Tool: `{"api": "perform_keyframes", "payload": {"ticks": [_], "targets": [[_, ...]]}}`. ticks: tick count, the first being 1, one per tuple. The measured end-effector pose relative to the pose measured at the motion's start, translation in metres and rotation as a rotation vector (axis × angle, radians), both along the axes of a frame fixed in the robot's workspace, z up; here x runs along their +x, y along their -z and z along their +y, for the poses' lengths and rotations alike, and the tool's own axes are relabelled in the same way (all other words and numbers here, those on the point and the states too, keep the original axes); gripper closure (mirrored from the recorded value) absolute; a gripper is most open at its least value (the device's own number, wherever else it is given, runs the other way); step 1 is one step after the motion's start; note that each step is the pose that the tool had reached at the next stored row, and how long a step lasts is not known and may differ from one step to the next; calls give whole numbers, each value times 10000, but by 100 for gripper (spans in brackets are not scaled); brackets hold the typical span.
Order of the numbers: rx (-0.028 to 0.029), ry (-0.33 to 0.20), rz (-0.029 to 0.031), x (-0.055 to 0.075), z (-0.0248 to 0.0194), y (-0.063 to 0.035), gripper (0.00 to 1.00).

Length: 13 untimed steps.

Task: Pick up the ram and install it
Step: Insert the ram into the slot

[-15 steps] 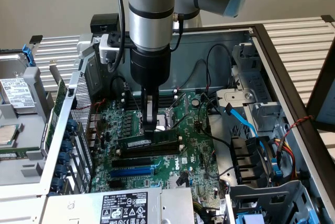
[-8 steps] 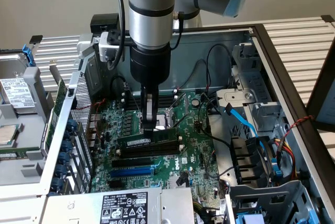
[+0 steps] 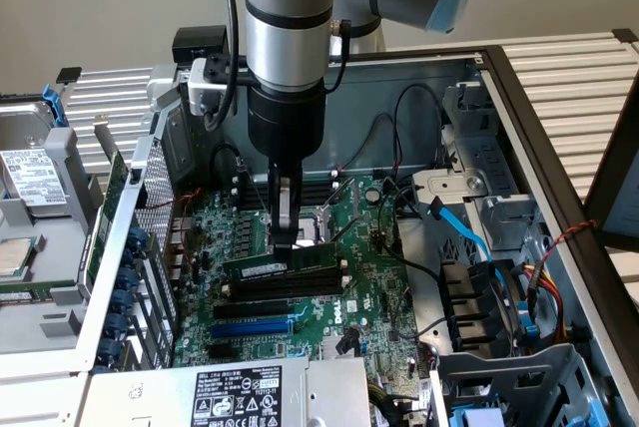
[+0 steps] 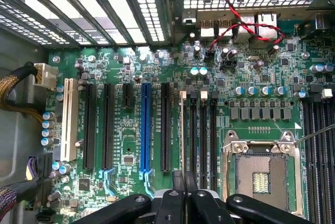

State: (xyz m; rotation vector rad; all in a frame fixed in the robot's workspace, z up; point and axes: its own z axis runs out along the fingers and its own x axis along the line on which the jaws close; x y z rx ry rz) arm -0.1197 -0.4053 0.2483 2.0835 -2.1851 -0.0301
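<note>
Seemingly, the long green circuit-board ram (image 3: 300, 259) stood upright at the black plastic slots (image 3: 285, 292), the claw (image 3: 287, 242) pinching its top edge; full seating unconfirmed.

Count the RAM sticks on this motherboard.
1. The ram stands on edge beside the empty black slots, near the middle of the motherboard, with the gripper closed on its top edge. Others may be hidden behind the arm.

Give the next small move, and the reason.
Probably a gentle push straight down: the gripper is shut on the ram, which stands upright beside an empty black slot and is not clearly seated.
</note>
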Motion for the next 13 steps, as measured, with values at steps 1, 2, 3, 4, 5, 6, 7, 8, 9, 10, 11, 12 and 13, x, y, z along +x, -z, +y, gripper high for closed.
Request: {"api": "perform_keyframes", "payload": {"ticks": [1, 2, 3, 4, 5, 6, 7, 8, 9, 10, 11, 12, 13], "targets": [[0, 0, 3, 0, 0, 0, 88], [-1, 0, 8, 0, 0, -1, 88], [-3, 0, 19, 0, -1, -1, 88], [-3, -1, 35, 1, -1, -1, 88], [-2, -1, 50, 2, 0, -1, 88], [-1, 0, 62, 2, 0, 0, 88], [-1, 0, 67, 2, 0, 0, 88], [-1, 1, 68, 2, 0, 0, 88], [-1, 1, 69, 2, 0, 0, 88], [-1, 1, 68, 2, 0, 0, 88], [-1, 0, 69, 2, 0, 0, 88], [0, 1, 75, 4, 0, 0, 88], [1, -3, 88, 9, -1, 0, 88]]}}
